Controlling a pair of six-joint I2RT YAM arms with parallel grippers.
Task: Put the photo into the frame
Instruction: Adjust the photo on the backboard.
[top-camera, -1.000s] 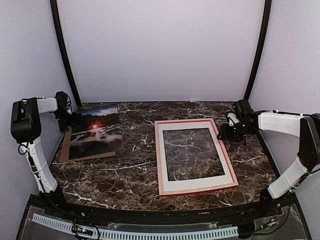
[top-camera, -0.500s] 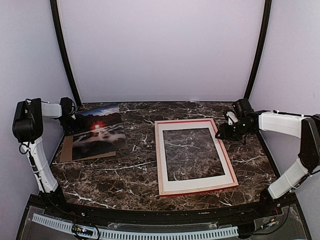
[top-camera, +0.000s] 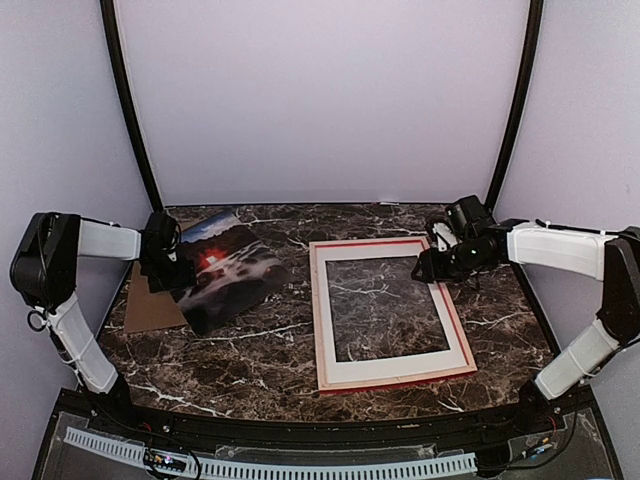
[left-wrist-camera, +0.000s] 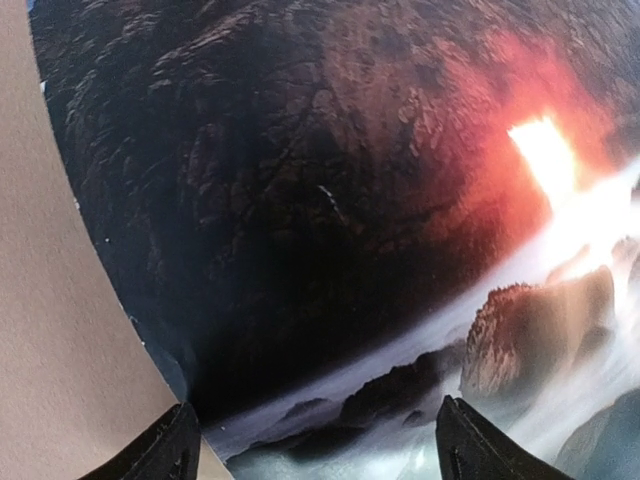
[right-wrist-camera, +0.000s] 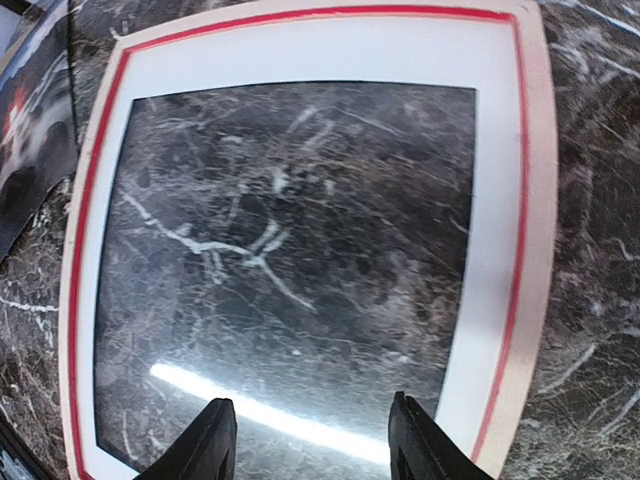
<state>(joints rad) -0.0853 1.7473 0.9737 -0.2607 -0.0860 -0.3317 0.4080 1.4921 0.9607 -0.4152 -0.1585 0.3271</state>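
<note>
The photo (top-camera: 228, 270), a dark landscape with a red glow, lies skewed at the left of the table, partly over a brown backing board (top-camera: 150, 308). My left gripper (top-camera: 172, 268) is at its left edge. In the left wrist view the photo (left-wrist-camera: 330, 200) fills the picture and the left gripper (left-wrist-camera: 315, 450) stands open, one fingertip at either side of the print's near edge. The red frame (top-camera: 316, 330) lies flat at centre right with a white mat (right-wrist-camera: 495, 250) in it. My right gripper (right-wrist-camera: 312, 445) hovers open over its far right part (top-camera: 428, 268), holding nothing.
The marble table (top-camera: 260, 350) shows through the frame's glossy opening (right-wrist-camera: 290, 250). The backing board (left-wrist-camera: 60, 350) sits under the photo's left side. A corner of the photo (right-wrist-camera: 30, 120) shows left of the frame (right-wrist-camera: 530, 200). Curtain walls close in the back and sides.
The photo has slid right and turned anticlockwise off the backing board, with my left gripper moving right along with it. My right gripper has moved left over the frame's top right corner.
</note>
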